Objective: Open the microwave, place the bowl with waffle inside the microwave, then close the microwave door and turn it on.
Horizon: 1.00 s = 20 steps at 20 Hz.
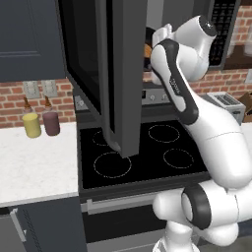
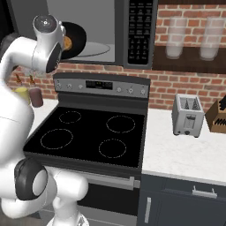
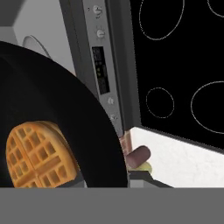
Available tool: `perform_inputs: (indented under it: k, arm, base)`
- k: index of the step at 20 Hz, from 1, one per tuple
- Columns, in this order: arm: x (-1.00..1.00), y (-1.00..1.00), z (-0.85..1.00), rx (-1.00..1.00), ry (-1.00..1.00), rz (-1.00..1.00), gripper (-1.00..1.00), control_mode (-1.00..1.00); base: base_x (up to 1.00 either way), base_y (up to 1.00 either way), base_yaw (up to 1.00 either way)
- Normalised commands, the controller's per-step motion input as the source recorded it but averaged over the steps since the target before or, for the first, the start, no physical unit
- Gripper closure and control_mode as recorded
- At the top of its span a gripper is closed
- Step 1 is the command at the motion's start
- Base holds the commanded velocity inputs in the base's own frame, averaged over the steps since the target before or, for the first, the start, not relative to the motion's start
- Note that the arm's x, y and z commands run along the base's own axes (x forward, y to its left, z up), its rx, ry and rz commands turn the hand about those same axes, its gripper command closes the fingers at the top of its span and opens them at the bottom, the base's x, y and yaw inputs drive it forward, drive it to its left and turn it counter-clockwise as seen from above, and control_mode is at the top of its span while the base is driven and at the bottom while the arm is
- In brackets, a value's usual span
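**Seating the bowl in the open cavity**

The wide dark grey microwave door with its black glass window stood swung out over the black glass stovetop. The shallow round black bowl hung at the mouth of the large dark grey microwave, the small golden grid-patterned waffle sitting in it. My gripper sat beneath the bowl in the hand view — its jaws narrowly parted, apparently pinching the rim, though the contact itself was hidden. In my judgement, the step called for holding the bowl level, carrying it well inside onto the cavity floor, and releasing only once it rested — otherwise the waffle could slide.
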Motion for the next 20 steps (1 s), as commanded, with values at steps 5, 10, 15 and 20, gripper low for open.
perform_inputs:
  k: [5, 10, 15, 20]
  arm:
    - [0.56, 0.02, 0.00, 0.00, 0.01, -0.01, 1.00, -1.00]
    - [0.57, 0.07, -0.14, -0.02, 0.06, -0.01, 1.00, -1.00]
    - [0.51, 0.08, -0.07, -0.01, 0.04, 0.00, 1.00, -1.00]
    - [0.58, 0.12, 0.00, 0.00, 0.00, 0.00, 1.00, -1.00]
  base:
    - [0.00, 0.00, 0.00]
    - [0.00, 0.00, 0.00]
    - [0.00, 0.00, 0.00]
    - [0.00, 0.00, 0.00]
